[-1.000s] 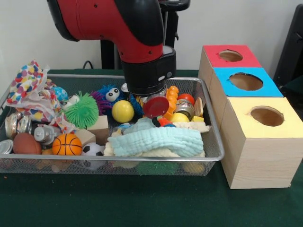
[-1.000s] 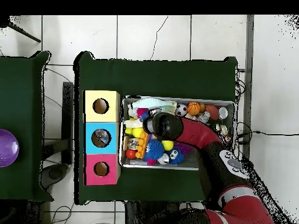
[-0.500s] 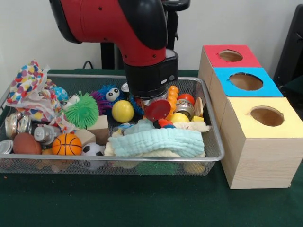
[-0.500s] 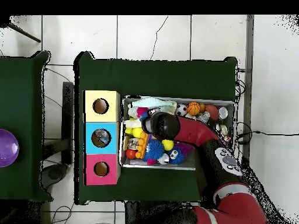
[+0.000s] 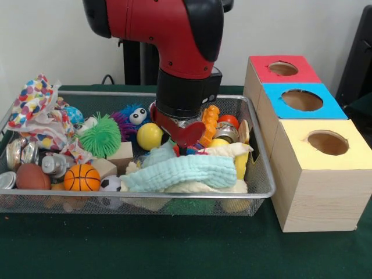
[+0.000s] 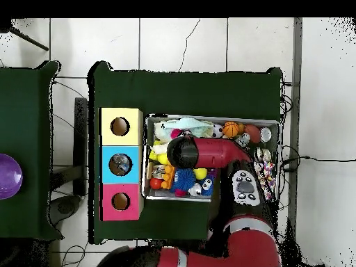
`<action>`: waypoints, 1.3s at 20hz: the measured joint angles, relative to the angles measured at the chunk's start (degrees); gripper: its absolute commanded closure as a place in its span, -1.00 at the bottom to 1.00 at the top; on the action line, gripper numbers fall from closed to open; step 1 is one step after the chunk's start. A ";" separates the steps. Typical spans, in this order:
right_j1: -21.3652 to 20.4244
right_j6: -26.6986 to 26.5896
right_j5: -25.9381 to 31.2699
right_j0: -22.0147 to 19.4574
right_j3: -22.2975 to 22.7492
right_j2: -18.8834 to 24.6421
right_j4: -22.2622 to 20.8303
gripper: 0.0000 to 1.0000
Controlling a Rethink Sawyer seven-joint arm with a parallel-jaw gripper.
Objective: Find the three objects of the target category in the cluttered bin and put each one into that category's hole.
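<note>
Far left in the wire mesh bin [image 5: 263, 174]: a polka-dot cloth [image 5: 35, 104] heaped against the rim, shiny metal bits [image 5: 17, 152] below it. Next along, a mini basketball [image 5: 82, 177] at the front and a green spiky ball [image 5: 102, 135] behind it. Then a blue furry toy with googly eyes [image 5: 136, 116] and, right beside it, a yellow ball [image 5: 150, 136]. Mid-bin, the gripper [image 5: 185, 135] down among the clutter, with a red piece [image 5: 187, 131] right at its tip. Can't tell whether it's spread or pinching that piece. Just below, a light blue cloth [image 5: 180, 173] draped over the pile. Outside the bin on the right, three wooden boxes in a row: yellow-topped box [image 5: 325, 168] nearest, blue-topped box [image 5: 302, 102] in the middle, red-topped box [image 5: 282, 68] farthest, each with a round hole on top. No telling which toys belong to the target category; everything lies in the bin.
</note>
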 measured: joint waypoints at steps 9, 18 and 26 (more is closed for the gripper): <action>0.74 0.00 -0.61 -0.02 -1.27 -1.85 -1.28 -1.00; 2.62 0.00 -2.14 -21.35 3.00 17.53 0.94 -1.00; 10.02 0.00 -2.14 -39.35 7.32 34.54 0.95 -1.00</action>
